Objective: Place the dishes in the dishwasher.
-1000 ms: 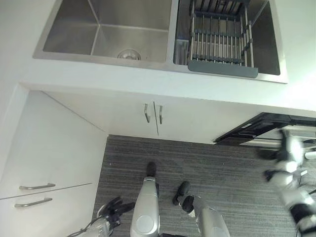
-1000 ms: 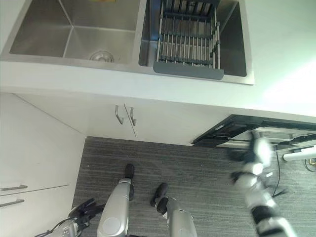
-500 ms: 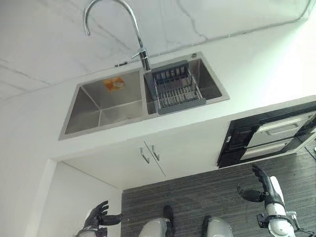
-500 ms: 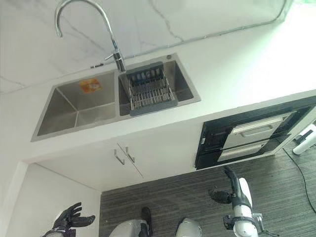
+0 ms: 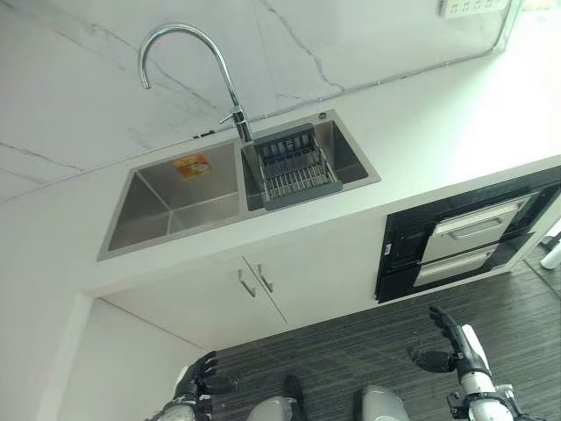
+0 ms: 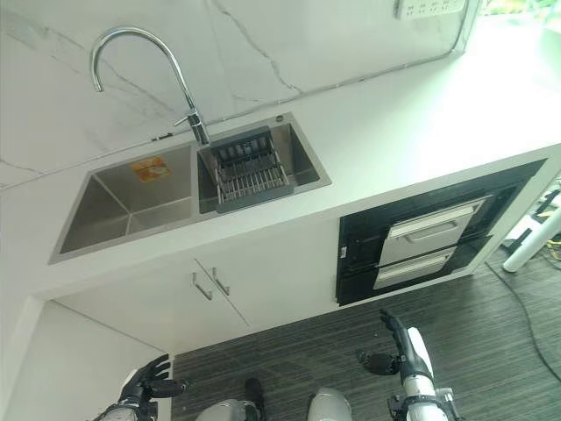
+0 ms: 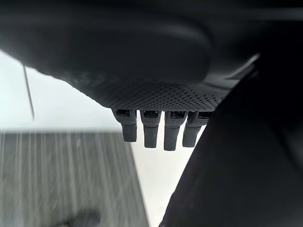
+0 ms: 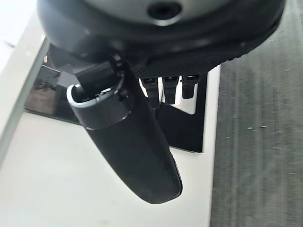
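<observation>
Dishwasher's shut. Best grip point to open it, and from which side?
Probably the upper drawer's horizontal bar handle on the black dishwasher set under the counter. Come from the front, right hand low on the floor side, fingers hooked over the bar: it stands off the silver front, spans the middle of its width, and looks unobstructed. Both hands are open and empty.

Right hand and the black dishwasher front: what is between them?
Nothing: the head views show bare grey floor between the open right hand and the dishwasher.

No legible text; orange sticker in sink, print unreadable.
</observation>
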Controlling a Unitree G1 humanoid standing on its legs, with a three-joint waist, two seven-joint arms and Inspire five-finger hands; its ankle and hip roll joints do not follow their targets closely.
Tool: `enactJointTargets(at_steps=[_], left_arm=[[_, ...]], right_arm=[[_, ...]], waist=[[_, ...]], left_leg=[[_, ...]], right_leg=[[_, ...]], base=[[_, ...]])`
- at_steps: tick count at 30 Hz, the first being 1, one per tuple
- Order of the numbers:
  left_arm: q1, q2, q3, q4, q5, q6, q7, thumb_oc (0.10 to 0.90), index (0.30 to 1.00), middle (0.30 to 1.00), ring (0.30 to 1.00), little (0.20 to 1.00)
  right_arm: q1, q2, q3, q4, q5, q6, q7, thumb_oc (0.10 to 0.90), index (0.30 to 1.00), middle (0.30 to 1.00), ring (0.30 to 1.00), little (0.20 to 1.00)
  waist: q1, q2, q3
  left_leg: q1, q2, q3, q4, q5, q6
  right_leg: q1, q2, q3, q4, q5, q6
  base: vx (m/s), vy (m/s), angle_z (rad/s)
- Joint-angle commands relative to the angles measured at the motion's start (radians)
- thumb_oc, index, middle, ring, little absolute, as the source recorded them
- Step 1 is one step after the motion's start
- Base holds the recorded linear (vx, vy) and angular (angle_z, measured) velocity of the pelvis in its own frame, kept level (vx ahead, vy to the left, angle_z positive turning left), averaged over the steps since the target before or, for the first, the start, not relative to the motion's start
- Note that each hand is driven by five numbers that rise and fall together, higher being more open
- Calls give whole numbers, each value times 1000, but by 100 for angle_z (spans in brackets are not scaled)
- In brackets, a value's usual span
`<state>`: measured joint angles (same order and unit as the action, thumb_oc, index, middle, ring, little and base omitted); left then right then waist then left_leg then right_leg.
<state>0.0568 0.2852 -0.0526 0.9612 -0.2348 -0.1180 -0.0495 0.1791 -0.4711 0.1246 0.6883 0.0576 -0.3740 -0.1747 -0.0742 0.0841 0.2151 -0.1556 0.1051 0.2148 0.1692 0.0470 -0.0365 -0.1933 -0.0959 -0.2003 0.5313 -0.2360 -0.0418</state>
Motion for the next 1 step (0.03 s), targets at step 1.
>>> enactJointTargets(at_steps=[1], left_arm=[[-41,31,9,-82,-53,2,-61,800,900,900,900,900]], right_arm=[[-73,-8,-9,-5,79,-20,41,800,900,900,900,900]], waist=[[-5,-18,-6]], left_leg=[[-94,65,-48,131,-58,-74]], right_leg=[[210,27,25,-231,-34,98]], base=[[-16,-71,-7]])
